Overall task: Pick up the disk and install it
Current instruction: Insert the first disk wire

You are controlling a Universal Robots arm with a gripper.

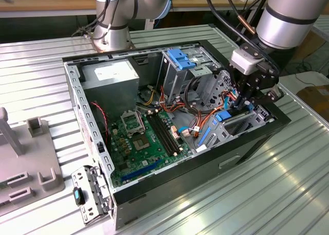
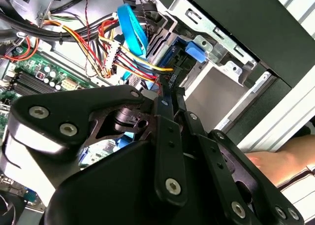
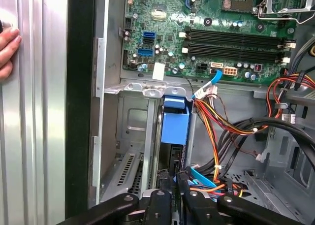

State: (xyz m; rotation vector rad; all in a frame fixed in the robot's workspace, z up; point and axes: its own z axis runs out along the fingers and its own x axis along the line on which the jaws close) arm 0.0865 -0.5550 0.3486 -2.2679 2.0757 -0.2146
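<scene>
This is a robotics lab or assembly test bench. An open desktop computer case (image 1: 169,137) lies on its side on a ribbed aluminium worktop (image 1: 288,178), its green motherboard (image 1: 144,142), power supply (image 1: 110,75) and bundled cables exposed. Just behind the case, the base of an industrial robot arm (image 1: 110,34) is bolted to the same worktop. Grey fixture blocks (image 1: 31,163) stand close to the case toward the exterior view's left. A wooden bench (image 1: 46,1) runs behind the arm's base.
</scene>
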